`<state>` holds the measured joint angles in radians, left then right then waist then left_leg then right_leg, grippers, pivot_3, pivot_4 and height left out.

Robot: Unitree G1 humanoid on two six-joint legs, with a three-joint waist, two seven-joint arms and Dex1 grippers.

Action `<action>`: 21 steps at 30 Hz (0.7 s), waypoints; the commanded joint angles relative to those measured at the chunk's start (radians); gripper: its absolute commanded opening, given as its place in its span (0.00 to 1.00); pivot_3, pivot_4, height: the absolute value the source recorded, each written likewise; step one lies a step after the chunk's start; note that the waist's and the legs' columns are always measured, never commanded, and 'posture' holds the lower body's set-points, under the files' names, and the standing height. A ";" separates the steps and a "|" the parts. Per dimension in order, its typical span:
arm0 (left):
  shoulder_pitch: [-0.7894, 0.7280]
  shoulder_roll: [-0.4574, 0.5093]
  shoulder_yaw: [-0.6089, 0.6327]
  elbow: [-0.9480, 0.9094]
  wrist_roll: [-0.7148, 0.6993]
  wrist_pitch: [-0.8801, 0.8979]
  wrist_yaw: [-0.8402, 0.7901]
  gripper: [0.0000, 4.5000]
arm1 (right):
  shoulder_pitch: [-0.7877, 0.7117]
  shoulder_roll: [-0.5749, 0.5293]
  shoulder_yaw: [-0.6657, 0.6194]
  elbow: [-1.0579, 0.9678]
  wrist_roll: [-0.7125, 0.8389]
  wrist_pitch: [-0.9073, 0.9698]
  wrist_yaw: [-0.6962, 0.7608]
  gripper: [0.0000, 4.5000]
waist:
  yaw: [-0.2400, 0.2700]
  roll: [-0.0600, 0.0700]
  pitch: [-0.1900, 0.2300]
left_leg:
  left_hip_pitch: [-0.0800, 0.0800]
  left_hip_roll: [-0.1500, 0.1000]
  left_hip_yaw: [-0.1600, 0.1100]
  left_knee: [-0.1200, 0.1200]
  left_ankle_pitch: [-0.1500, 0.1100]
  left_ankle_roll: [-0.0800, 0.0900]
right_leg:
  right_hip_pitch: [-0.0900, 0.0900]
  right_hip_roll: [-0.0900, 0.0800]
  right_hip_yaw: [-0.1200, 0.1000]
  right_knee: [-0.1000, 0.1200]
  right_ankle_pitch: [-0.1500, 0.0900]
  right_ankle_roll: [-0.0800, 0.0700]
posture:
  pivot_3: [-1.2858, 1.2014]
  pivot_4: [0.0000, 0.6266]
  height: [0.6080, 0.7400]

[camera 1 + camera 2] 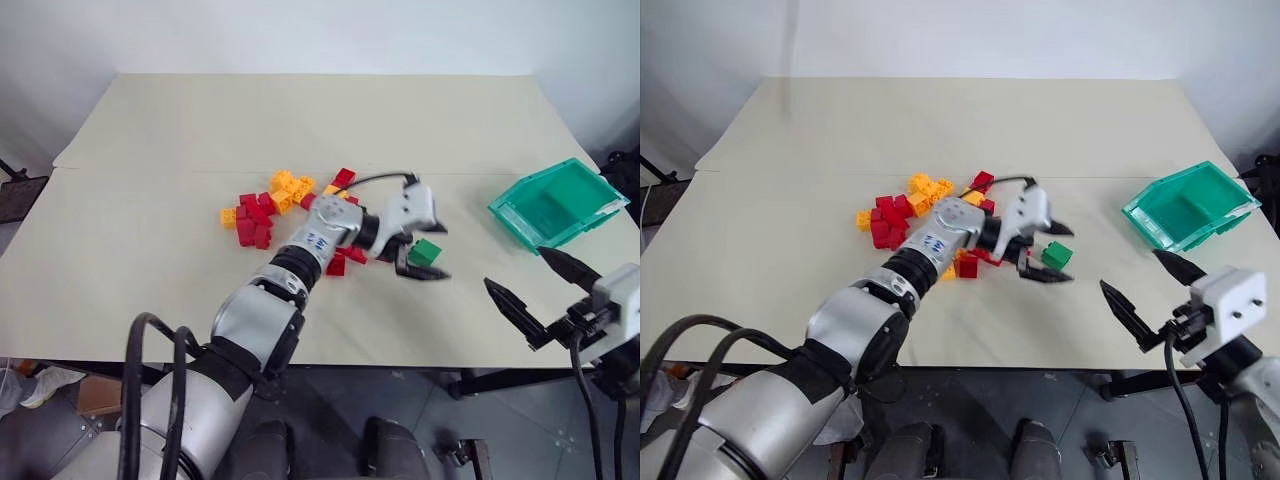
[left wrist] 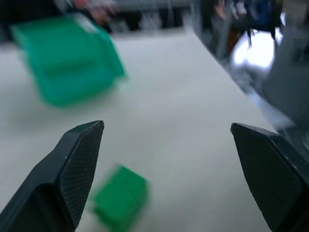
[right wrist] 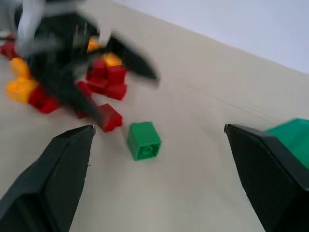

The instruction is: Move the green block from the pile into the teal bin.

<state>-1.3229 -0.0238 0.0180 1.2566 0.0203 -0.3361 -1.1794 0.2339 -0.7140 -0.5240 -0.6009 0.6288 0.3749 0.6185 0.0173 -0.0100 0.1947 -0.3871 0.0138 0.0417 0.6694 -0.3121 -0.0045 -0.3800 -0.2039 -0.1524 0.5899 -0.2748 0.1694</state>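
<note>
Block, green (image 1: 425, 251), one only, lies on the table (image 1: 200, 130) between the spread fingers of the left gripper (image 1: 421, 250), unheld, just right of the red and yellow pile (image 1: 285, 205). Right wrist view shows it lying free. One teal bin (image 1: 556, 205) far right. Right gripper (image 1: 541, 290) wide open, empty.

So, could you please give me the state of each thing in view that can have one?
Green block: on the table, out of the pile, between the open left fingers, not gripped.
Pile: loose heap of red and yellow bricks.
Teal bin: upright, nothing seen in it.
Left gripper: open.
Right gripper: open, holding nothing.
</note>
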 commanded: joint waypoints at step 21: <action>0.980 0.693 0.262 -1.128 -0.430 0.469 -0.111 1.00 | -0.804 -0.142 0.627 0.621 -0.261 0.275 0.249 1.00 | -0.024 0.001 0.000 | -0.001 0.002 -0.003 0.006 -0.002 -0.003 | 0.000 0.001 0.000 0.003 0.000 0.000 | 0.52 0.24 1.00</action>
<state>-0.3399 0.6494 0.2472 0.2180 -0.3638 0.1009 -1.3235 -0.5490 -0.8623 0.0963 0.0114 0.3903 0.6568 0.8673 -0.0064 -0.0087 0.1944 -0.3889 0.0159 0.0382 0.6765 -0.3141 -0.0073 -0.3800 -0.2025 -0.1531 0.5939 -0.2744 0.1692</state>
